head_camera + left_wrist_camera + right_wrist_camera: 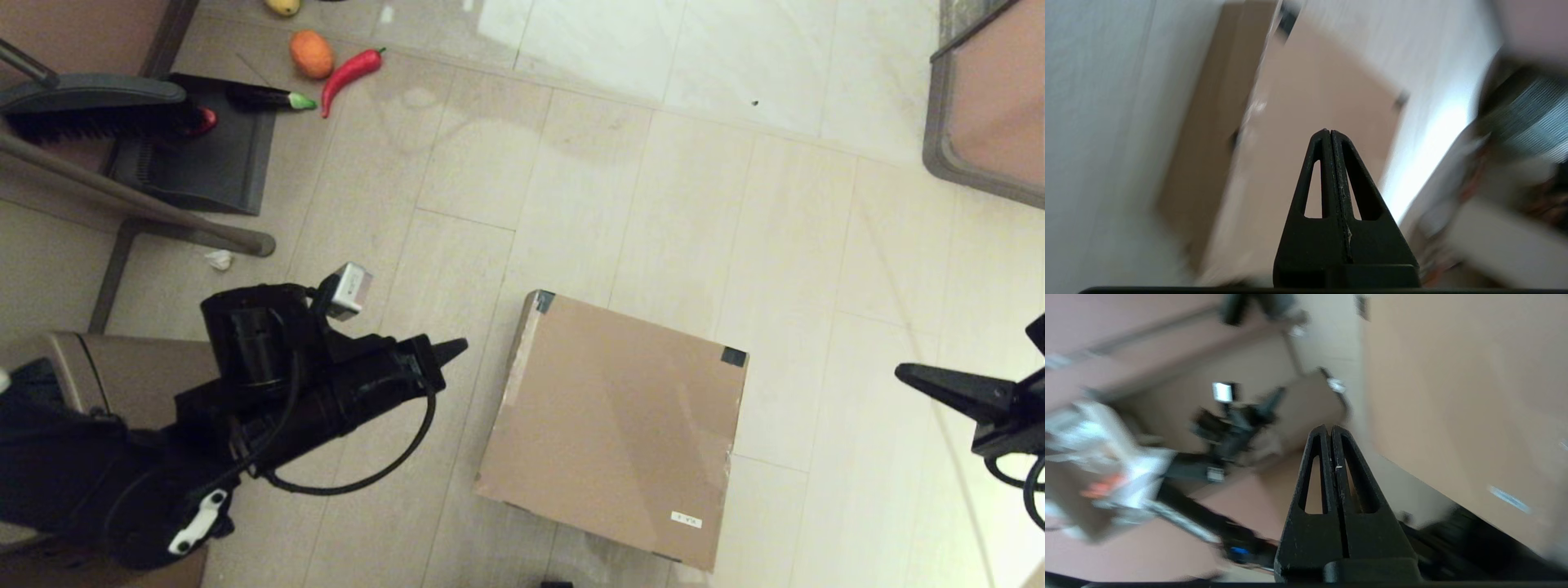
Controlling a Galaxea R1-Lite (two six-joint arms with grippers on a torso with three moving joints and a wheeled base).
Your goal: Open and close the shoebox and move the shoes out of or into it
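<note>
The shoebox (612, 425) is a plain brown cardboard box on the floor with its lid down, dark tape at two far corners and a small white label near the front. It also shows in the left wrist view as the shoebox (1306, 122) and in the right wrist view as the shoebox (1453, 396). My left gripper (459, 346) hovers left of the box, shut and empty, seen as the left gripper (1327, 131). My right gripper (902, 373) hangs well to the right of the box, shut and empty, seen as the right gripper (1327, 427). The shoes are out of view.
A dustpan (196, 147) and brush (90, 106) lie at the far left beside a metal table leg (131, 200). A toy orange (311, 53), chili (349, 73) and eggplant (265, 99) lie nearby. A tan bin (122, 371) stands under my left arm. A furniture edge (980, 98) is at the far right.
</note>
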